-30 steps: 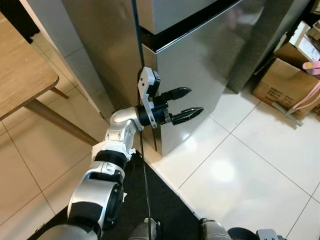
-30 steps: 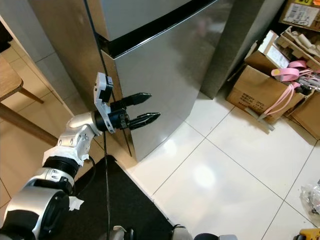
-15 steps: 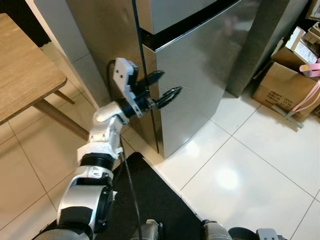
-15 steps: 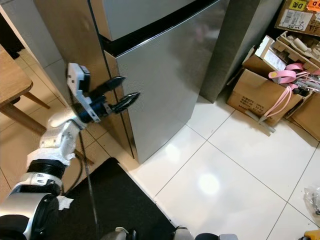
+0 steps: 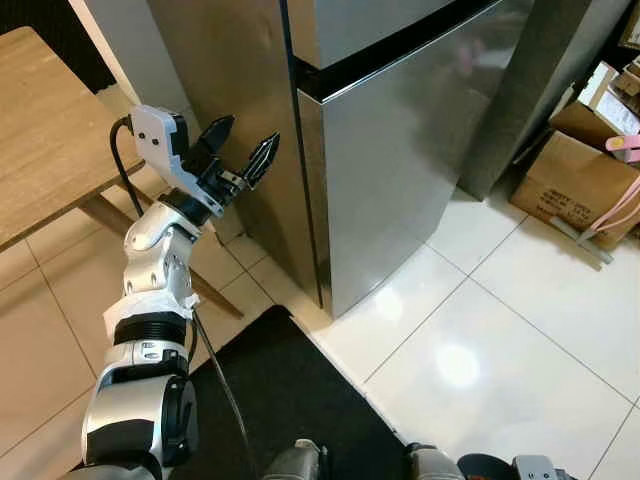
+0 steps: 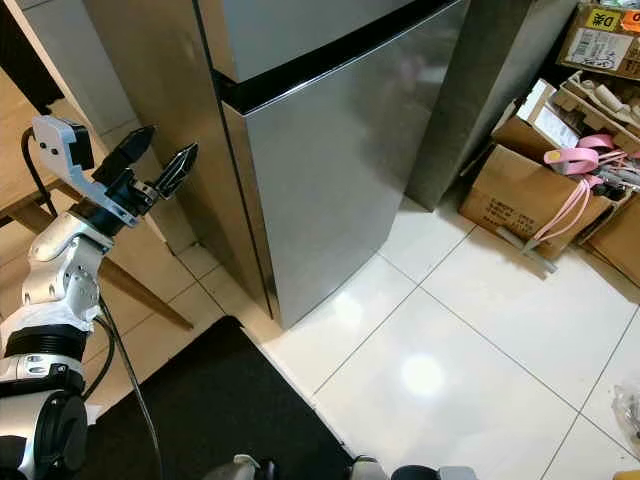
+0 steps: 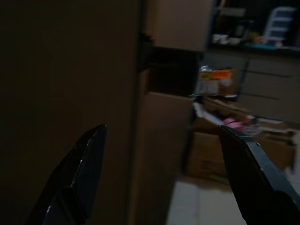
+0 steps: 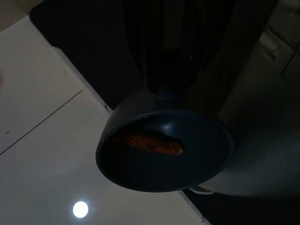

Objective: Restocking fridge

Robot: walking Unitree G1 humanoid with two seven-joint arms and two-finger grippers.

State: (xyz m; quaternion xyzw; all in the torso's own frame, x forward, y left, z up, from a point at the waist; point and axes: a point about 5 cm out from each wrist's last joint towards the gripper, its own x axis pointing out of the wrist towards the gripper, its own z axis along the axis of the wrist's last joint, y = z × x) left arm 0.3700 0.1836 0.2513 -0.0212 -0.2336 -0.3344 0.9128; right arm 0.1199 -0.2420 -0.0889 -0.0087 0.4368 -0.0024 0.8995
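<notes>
Left eye view: left gripper (image 5: 245, 148), fingers wide, beside the fridge (image 5: 400, 170); door looks heavy, slick — hook its left edge; right gripper's dark bowl (image 8: 164, 150) holds a carrot (image 8: 147, 142), grip unclear.

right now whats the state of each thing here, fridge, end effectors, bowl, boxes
fridge: both doors shut
left end effector: open, empty, raised beside the fridge's side panel
right end effector: shut on bowl
bowl: tilted, an orange-brown food piece inside
boxes: on the floor beside the fridge, open, holding clutter
mat: flat on the floor in front of the fridge
</notes>
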